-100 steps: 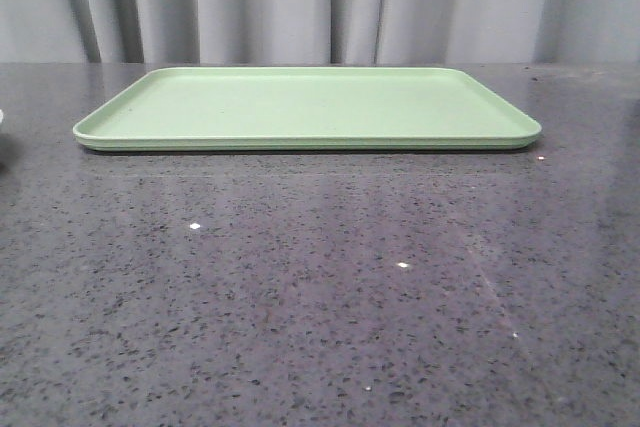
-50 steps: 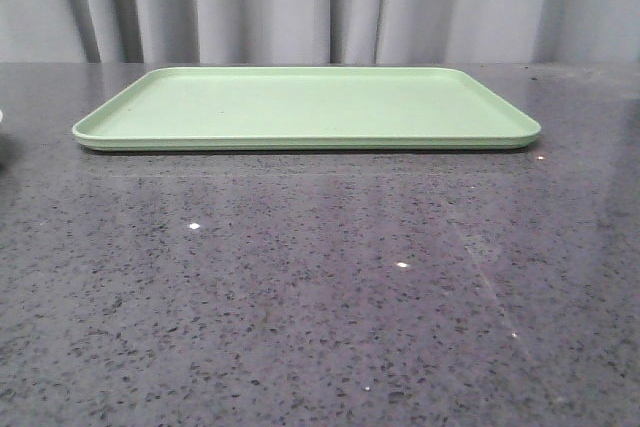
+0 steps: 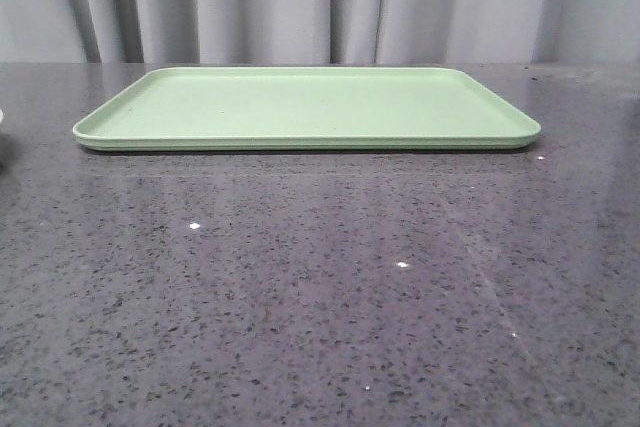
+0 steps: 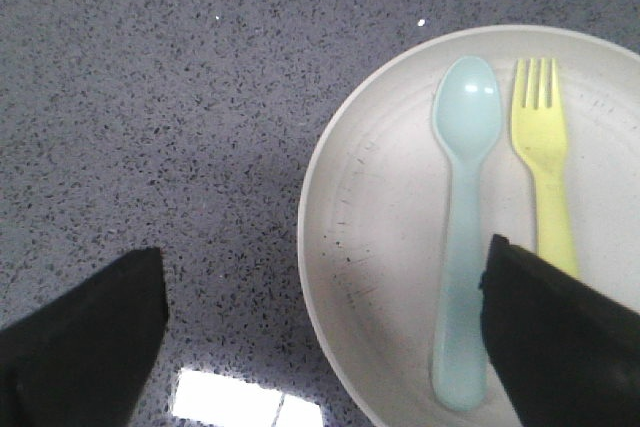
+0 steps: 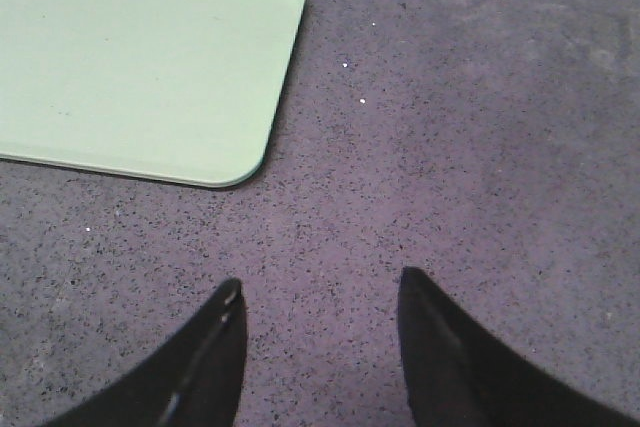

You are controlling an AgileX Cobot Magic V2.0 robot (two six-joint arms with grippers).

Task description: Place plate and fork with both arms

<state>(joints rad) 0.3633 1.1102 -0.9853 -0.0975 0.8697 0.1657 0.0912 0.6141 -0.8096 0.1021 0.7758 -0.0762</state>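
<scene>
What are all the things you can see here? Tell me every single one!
Tray: one, light green, flat on the table, nothing on it.
Plate: one, pale cream, on the table under the left wrist camera.
Spoon: one, pale blue-green, lying in the plate.
Fork: one, yellow, lying in the plate beside the spoon, tines pointing the same way as the spoon's bowl.
Table: one, dark grey speckled stone, under everything.
Curtain: grey, hanging behind the table.
Left gripper: one, black, open, over the plate's edge.
Right gripper: one, black, open, over bare table near the tray's corner.
</scene>
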